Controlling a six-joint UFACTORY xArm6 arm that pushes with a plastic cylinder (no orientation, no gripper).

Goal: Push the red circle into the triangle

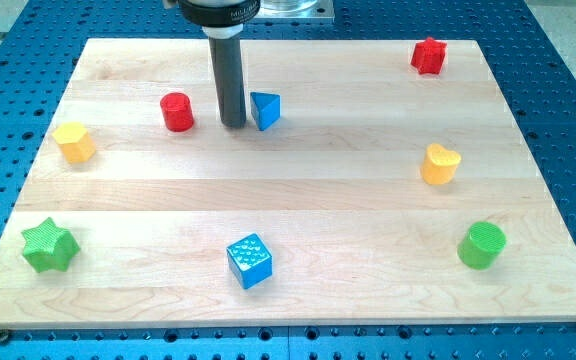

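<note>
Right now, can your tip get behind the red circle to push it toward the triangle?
Probably yes, with a detour. My tip stands between the red circle and the blue triangle, on the wrong side. The board left of the circle looks free; the yellow block sits farther off.

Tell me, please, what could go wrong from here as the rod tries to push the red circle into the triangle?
My tip stands between the red circle and the blue triangle, on the wrong side for the push. Two risks seem likely:
1. Moving toward the view's right from here would probably shove the triangle away, widening the gap.
2. Swinging round to the circle's left side, the rod might clip the circle and send it toward the yellow block.
</note>
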